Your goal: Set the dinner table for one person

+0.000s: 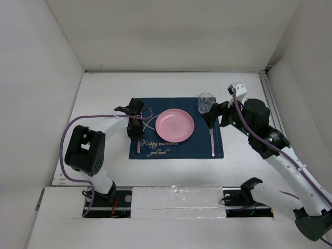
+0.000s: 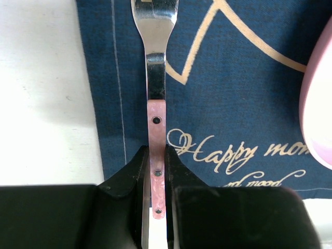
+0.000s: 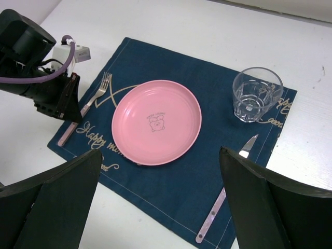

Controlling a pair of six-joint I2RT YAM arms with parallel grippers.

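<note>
Robot lab test cell, not a home. Plain white worktop (image 1: 104, 93) boxed in by bare white panels (image 1: 171, 31) at the back and both sides. Left arm (image 1: 85, 150) and right arm (image 1: 290, 166) bolted at the near edge, purple cable (image 1: 63, 150) looping loose, wiring exposed at the base mounts (image 1: 111, 203). Only domestic bit: navy placemat (image 1: 176, 148), pink plate (image 1: 175, 125), glass (image 1: 206, 102), knife and fork.

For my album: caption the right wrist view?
Open right gripper overlooks placemat: pink plate, glass, knife, fork held by left gripper.
</note>
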